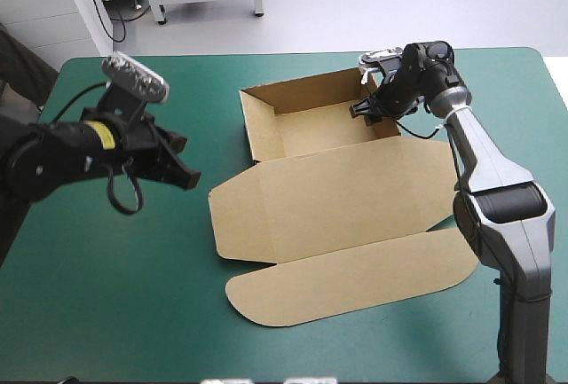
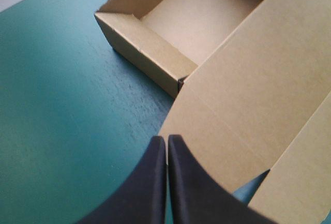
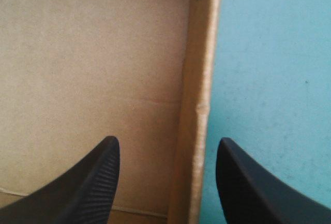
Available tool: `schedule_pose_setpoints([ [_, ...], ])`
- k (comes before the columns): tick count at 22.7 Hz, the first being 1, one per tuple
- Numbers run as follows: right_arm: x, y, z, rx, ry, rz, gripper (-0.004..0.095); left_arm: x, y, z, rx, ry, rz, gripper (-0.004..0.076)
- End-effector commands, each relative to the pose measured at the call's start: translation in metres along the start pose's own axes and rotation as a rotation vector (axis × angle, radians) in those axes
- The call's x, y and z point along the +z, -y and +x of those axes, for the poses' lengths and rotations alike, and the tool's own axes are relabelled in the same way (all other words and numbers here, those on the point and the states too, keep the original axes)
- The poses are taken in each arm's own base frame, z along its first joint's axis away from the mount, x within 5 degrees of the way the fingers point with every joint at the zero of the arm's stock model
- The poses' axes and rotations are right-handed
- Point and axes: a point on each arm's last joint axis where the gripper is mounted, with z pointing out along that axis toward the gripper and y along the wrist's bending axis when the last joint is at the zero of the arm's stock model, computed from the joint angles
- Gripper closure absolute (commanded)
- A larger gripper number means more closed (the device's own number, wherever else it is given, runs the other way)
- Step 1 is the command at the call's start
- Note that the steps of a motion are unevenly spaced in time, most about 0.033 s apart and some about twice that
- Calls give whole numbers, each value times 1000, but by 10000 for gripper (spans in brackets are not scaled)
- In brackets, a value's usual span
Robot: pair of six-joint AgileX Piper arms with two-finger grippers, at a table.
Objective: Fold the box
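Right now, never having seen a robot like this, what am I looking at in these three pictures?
Two robot arms work at a table with a teal-green cover. The high view looks down from above; the other two come from cameras on each wrist, looking along that arm's black fingers. On the table lies a brown box: an open tray with its lid flat. The left gripper is shut and empty, beside the box. The right gripper is open, its fingers either side of one tray wall, holding nothing.
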Motion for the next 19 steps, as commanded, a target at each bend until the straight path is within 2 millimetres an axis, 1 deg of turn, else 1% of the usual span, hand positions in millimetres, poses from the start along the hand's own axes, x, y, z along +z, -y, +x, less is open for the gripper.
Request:
schedule_pose_setpoints([
  [1, -33, 0, -11, -9, 114, 9, 412, -12, 6, 33, -7, 133, -10, 731],
  [3, -30, 0, -10, -9, 102, 10, 468, -8, 8, 59, -18, 147, -13, 731],
  [4, -29, 1, -10, -2, 98, 14, 522, -6, 10, 73, -20, 153, -15, 731],
  [6, -27, 2, -9, 2, 91, 25, 679, -3, 12, 97, -21, 166, -20, 731],
  [8, -27, 4, -8, -7, 77, 46, 874, -1, 15, 122, -30, 166, -21, 731],
  [9, -28, 8, -6, 15, 61, 86, 918, -1, 18, 144, -36, 174, -21, 731],
  [10, -28, 14, -4, 27, 39, 126, 925, -1, 19, 153, -36, 177, -22, 731],
  [11, -30, 28, 3, 33, -18, 190, 928, -1, 21, 171, -43, 191, -23, 731],
  [12, -32, 40, 7, 43, -47, 228, 928, -1, 21, 178, -48, 198, -24, 731],
  [13, -37, 66, 13, 106, -48, 255, 928, -1, 23, 194, -66, 209, -23, 731],
  [14, -43, 81, 17, 148, -38, 249, 928, -1, 24, 201, -66, 214, -24, 731],
  [15, -54, 110, 26, 232, -21, 246, 928, -3, 26, 214, -67, 230, -23, 731],
  [16, -61, 128, 33, 274, -15, 259, 928, -4, 27, 218, -68, 240, -22, 731],
  [17, -74, 162, 48, 349, -8, 298, 928, -7, 28, 225, -66, 269, -24, 731],
  [19, -93, 208, 75, 455, -5, 356, 928, -14, 29, 234, -64, 304, -27, 731],
])
